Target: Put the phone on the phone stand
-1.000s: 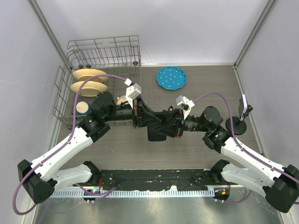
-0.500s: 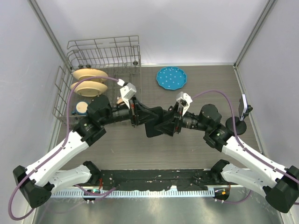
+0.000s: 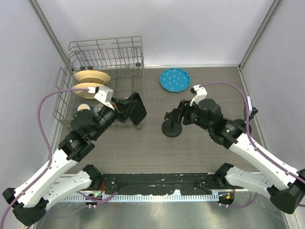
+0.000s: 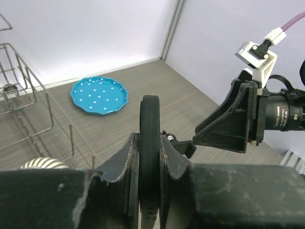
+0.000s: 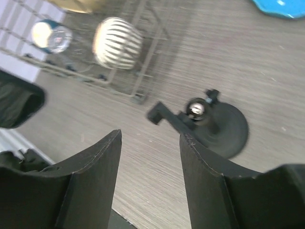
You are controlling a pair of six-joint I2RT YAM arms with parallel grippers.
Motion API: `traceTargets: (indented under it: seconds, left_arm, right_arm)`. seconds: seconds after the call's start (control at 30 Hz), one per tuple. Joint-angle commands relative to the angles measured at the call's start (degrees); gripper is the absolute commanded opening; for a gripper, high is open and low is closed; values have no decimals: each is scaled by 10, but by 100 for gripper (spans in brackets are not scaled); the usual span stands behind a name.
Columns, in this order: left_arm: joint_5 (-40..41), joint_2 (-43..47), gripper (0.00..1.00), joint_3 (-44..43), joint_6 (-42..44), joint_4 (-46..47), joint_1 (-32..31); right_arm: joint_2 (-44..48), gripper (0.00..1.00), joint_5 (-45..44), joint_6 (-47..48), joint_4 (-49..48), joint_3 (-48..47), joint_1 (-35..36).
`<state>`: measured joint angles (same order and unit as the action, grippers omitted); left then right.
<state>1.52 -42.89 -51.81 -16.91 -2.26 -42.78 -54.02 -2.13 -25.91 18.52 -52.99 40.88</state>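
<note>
One thin phone, judged rigid and slick, is clamped across its faces by the left gripper; the right gripper is spread empty near the phone stand.

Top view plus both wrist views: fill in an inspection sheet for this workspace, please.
Surface: grey wood-grain table.
Job's things: phone gripped in the left tool, off the table; phone stand upright, nothing on it.
Clutter: blue plate; wire rack holding two cream plates and a striped cup; stand-like item half hidden behind the right arm.
Tools: left tool shut on the phone; right tool open, close to the phone stand.
Cables: purple cable looping from each wrist.
Surroundings: white walls; metal corner rails; scuffed black beam and white slotted strip along the front edge.
</note>
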Motion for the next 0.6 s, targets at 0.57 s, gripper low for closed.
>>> traceTargets:
  seconds: [0.57]
  left_arm:
    - [25,-19,0,-14,14,26,-3]
  right_arm:
    - [-100,49,-126,-63,51,3,5]
